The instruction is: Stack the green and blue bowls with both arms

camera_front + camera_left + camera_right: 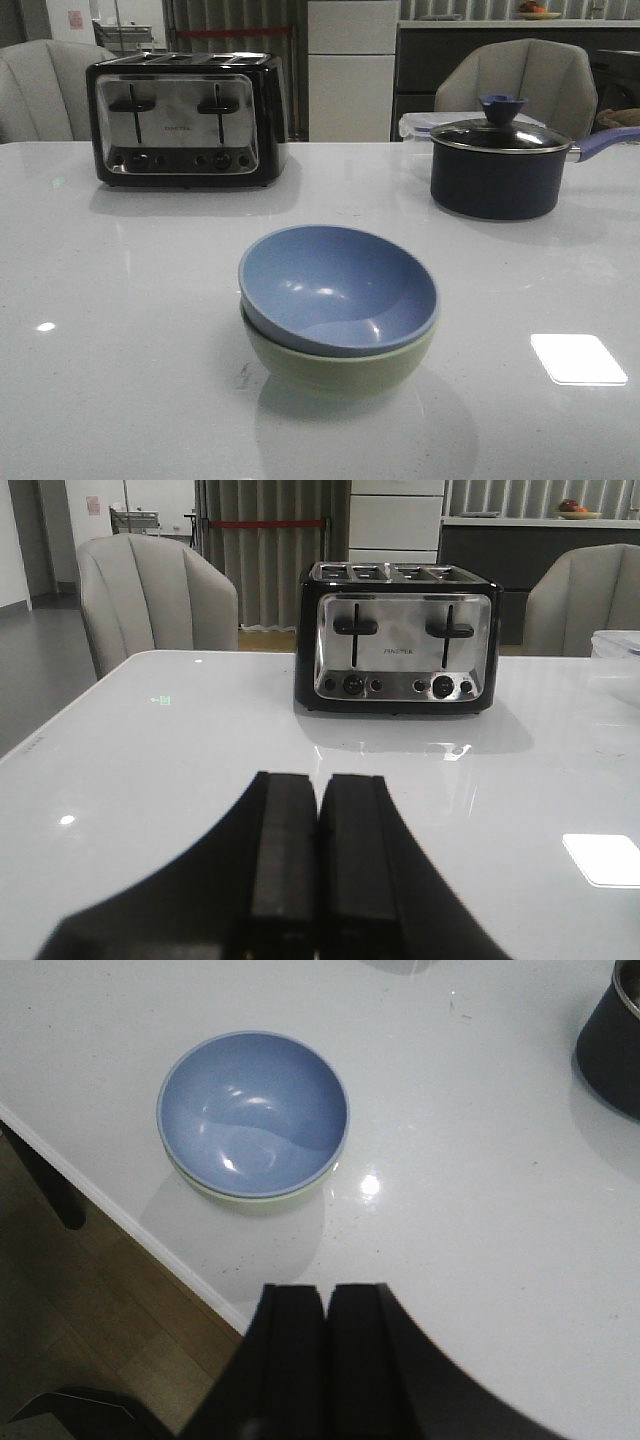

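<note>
Blue bowl: nested inside the green bowl, sitting slightly tilted, its rim raised toward the toaster; nearer the camera than the toaster and well apart from it.
Green bowl: underneath, resting on the white table; only a band of its wall shows below the blue rim.
Stack state: by appearance the stacking is complete, though the upper bowl seems not quite level.
Handling, judged: both bowls look rigid, the blue one glossy, likely light; a hard material may chip if knocked. The smooth curved walls offer little purchase, so the rim is the sensible place to pinch, one finger inside and one outside.
Left gripper: fingers pressed together, holding nothing, pointing toward the toaster.
Right gripper: fingers closed against each other, empty, raised above the table and clear of the bowls.
Saucepan: lidded, to the right of the toaster, well apart from the bowls.
</note>
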You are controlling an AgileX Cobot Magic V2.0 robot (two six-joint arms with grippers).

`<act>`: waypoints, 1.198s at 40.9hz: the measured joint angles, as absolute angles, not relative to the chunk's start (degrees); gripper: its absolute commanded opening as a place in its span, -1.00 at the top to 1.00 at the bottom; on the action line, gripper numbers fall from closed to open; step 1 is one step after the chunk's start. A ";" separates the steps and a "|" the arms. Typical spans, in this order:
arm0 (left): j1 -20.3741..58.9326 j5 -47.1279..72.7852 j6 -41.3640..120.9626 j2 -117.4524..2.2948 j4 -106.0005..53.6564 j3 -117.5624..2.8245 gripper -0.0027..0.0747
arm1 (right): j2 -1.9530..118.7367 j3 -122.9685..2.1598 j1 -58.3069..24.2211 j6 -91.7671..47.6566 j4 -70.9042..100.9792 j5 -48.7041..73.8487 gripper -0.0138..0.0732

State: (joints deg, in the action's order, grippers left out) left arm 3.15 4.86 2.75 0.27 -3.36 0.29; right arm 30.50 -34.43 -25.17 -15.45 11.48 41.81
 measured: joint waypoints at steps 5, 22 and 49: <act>3.15 4.86 2.75 0.27 -3.32 0.29 0.69 | 30.50 -34.43 -25.17 -15.45 11.48 41.81 0.62; 3.15 4.86 2.75 0.27 -3.19 0.29 0.69 | 30.50 -34.43 -25.17 -15.45 11.48 41.81 0.62; 3.15 4.86 2.71 0.27 -3.19 0.29 0.69 | 11.55 -17.33 -5.91 -15.45 11.48 24.03 0.62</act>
State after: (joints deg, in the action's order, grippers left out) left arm 3.15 4.86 2.71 0.27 -3.19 0.29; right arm 11.55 -17.33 -5.91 -15.45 11.48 24.03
